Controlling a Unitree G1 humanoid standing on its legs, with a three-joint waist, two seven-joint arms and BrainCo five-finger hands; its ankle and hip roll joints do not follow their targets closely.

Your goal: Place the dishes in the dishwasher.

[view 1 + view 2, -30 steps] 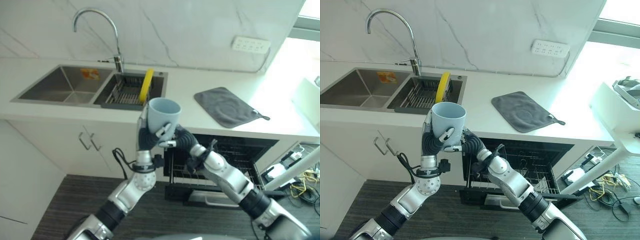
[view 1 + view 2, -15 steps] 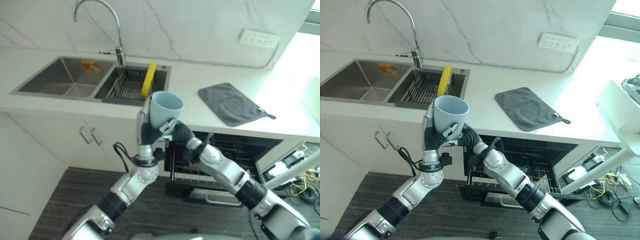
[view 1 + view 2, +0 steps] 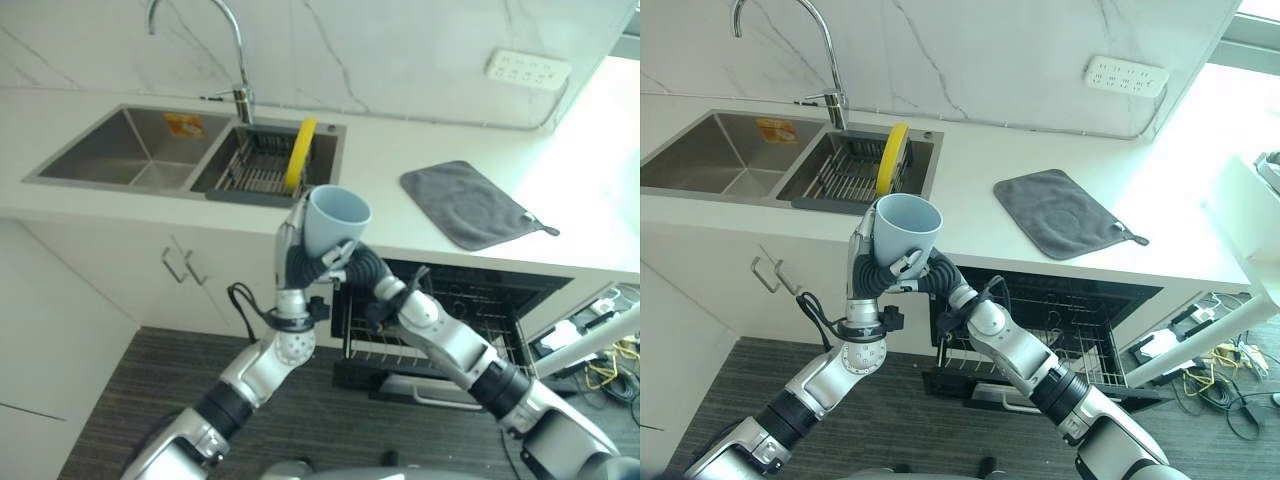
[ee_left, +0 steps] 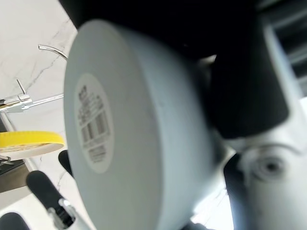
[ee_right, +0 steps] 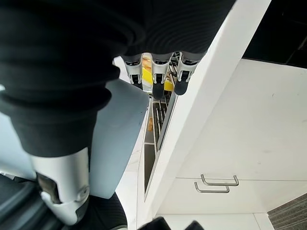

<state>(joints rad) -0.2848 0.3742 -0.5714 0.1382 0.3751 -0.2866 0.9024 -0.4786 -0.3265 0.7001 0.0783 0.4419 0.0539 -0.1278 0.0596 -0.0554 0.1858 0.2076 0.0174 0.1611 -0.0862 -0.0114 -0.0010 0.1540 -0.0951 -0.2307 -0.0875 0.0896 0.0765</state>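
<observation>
A light blue cup (image 3: pixel 336 217) stands upright in the air before the counter's front edge, mouth up. My left hand (image 3: pixel 297 262) comes up from below and is curled round its lower left side. From the right, my right hand (image 3: pixel 353 268) meets the same cup (image 5: pixel 117 139), with its thumb (image 5: pixel 62 191) laid on the wall and its fingers (image 5: pixel 153 79) past the far side. The left wrist view has the cup's base (image 4: pixel 96 129) up close. Below the counter the dishwasher (image 3: pixel 455 312) is open, its wire rack pulled out.
A yellow plate (image 3: pixel 298 158) stands on edge in the drying rack (image 3: pixel 250 175) in the right sink basin. On the counter to the right lies a grey cloth (image 3: pixel 470 205). A tall tap (image 3: pixel 236 45) rises behind the sink. Cabinet handles (image 3: pixel 180 268) sit left of the dishwasher.
The whole picture has shifted a little, so the camera has moved. Both hands stay on the cup at the same spot before the counter.
</observation>
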